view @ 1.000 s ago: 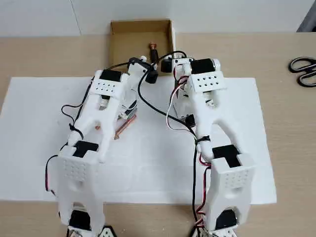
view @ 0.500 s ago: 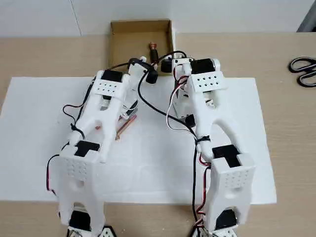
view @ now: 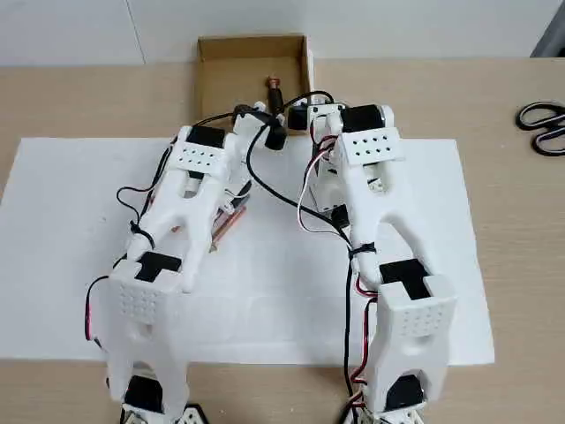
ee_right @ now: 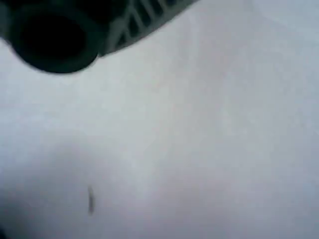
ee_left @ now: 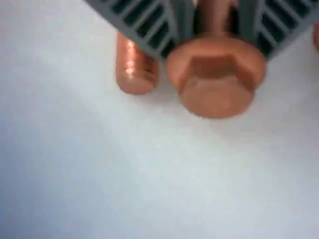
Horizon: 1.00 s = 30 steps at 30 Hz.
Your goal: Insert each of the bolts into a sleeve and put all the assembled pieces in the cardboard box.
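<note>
A copper bolt (ee_left: 215,74) with a hex head sits between the grey ribbed jaws of my left gripper (ee_left: 214,25), which is shut on its shank. A second copper bolt (ee_left: 135,69) lies on the white sheet right beside it. From above, these bolts (view: 226,224) show at the left gripper (view: 232,208), just over the paper. My right gripper (ee_right: 75,17) holds a black sleeve (ee_right: 50,42) low over the sheet, its hollow end facing the camera. The cardboard box (view: 231,81) stands at the back with one assembled piece (view: 274,90) inside.
A white paper sheet (view: 441,265) covers the work area on the wooden table. Scissors (view: 543,124) lie at the far right edge. Cables (view: 265,181) loop between the two arms' wrists near the box.
The left arm has shifted slightly right, carrying its bolt along. The right arm has stayed still.
</note>
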Available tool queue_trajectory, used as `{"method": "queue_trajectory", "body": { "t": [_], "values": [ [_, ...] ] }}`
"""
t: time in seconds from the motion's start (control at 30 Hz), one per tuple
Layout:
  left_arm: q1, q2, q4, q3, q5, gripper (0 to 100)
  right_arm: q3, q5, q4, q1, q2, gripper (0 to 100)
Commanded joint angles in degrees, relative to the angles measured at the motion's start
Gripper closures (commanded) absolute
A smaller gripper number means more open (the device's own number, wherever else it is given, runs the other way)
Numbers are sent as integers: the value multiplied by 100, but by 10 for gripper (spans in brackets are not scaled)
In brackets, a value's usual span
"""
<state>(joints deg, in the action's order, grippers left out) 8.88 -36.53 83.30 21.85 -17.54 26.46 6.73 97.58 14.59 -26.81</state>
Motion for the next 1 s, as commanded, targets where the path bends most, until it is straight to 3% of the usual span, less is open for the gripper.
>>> {"method": "queue_trajectory", "body": {
  "t": [0.0, 0.3, 0.73, 0.97],
  "values": [
    [97, 765, 123, 119, 88, 968, 88, 62, 84, -4, 418, 995],
    [-9, 1820, 668, 119, 88, 968, 132, 53, 48, -13, 558, 995],
    [-62, 3754, 1512, 84, 360, 995, 97, 53, 84, -4, 2932, 995],
    [-615, 4941, 1705, 48, 862, 994, 88, 35, 92, -4, 4092, 995]
  ]
}}
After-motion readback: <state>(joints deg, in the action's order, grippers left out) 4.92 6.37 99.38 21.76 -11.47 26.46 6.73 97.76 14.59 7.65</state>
